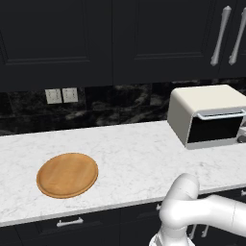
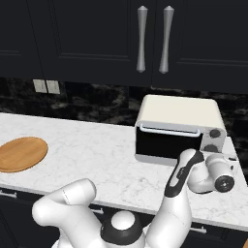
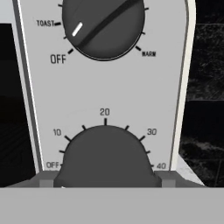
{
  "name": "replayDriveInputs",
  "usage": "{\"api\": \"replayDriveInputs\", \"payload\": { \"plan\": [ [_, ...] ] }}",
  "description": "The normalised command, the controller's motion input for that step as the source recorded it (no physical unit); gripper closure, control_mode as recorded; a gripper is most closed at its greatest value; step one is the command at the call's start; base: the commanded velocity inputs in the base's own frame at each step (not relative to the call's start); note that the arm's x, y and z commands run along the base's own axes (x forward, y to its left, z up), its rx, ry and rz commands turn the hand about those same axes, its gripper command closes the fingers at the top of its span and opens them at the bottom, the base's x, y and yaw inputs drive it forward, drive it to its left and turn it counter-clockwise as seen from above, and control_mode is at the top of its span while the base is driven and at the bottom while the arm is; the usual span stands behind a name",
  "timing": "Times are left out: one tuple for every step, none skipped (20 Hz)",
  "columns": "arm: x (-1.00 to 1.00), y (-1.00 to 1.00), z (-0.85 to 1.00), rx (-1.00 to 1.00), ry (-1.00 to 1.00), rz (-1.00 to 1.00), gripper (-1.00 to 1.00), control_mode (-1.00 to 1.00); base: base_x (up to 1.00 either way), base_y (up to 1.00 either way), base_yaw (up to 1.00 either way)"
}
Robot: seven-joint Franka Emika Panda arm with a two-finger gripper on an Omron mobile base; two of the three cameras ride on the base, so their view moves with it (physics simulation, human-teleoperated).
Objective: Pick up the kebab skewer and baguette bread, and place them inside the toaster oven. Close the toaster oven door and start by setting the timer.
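Two dials sit directly ahead of my hand camera on the pale control panel of the toaster oven. Nearest is the timer dial, a dark knob ringed by marks reading OFF, 10, 20, 30 and 40; its lower part is hidden behind my gripper. My end effector is right at this knob, and the two grey fingertips show at the bottom of the hand view, on either side of the dial. Above it is the mode dial, with a white pointer mark lying between the TOAST and OFF labels; WARM is printed to its lower right.

From the right base view, my wrist is at the oven's right front corner, level with the lower of the two knobs, over the white marble worktop.

The toaster oven door stands upright and shut, dark glass with the silver bar handle along its top edge. The interior cannot be made out through the glass.

Well apart to the left on the worktop lies a round wooden board, bare on top.

Farther back are the dark stone backsplash with two wall outlets, and dark upper cabinets with long silver pulls.
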Motion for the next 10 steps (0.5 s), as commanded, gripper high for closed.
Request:
{"api": "replayDriveInputs", "payload": {
  "plan": [
    [0.0, 0.0, 0.0, 0.0, 0.0, 0.0, 1.0, -1.0, 0.0, 0.0, 0.0],
    [0.0, 0.0, 0.0, 0.0, 0.0, 0.0, 1.0, -1.0, 0.0, 0.0, 0.0],
    [0.0, 0.0, 0.0, 0.0, 0.0, 0.0, 1.0, -1.0, 0.0, 0.0, 0.0],
    [0.0, 0.0, 0.0, 0.0, 0.0, 0.0, 1.0, -1.0, 0.0, 0.0, 0.0],
    [0.0, 0.0, 0.0, 0.0, 0.0, 0.0, 1.0, -1.0, 0.0, 0.0, 0.0],
    [0.0, 0.0, 0.0, 0.0, 0.0, 0.0, 1.0, -1.0, 0.0, 0.0, 0.0],
    [0.0, 0.0, 0.0, 0.0, 0.0, 0.0, 1.0, -1.0, 0.0, 0.0, 0.0],
    [0.0, 0.0, 0.0, 0.0, 0.0, 0.0, 1.0, -1.0, 0.0, 0.0, 0.0],
    [0.0, 0.0, 0.0, 0.0, 0.0, 0.0, 1.0, -1.0, 0.0, 0.0, 0.0],
    [0.0, 0.0, 0.0, 0.0, 0.0, 0.0, 1.0, -1.0, 0.0, 0.0, 0.0]
  ]
}}
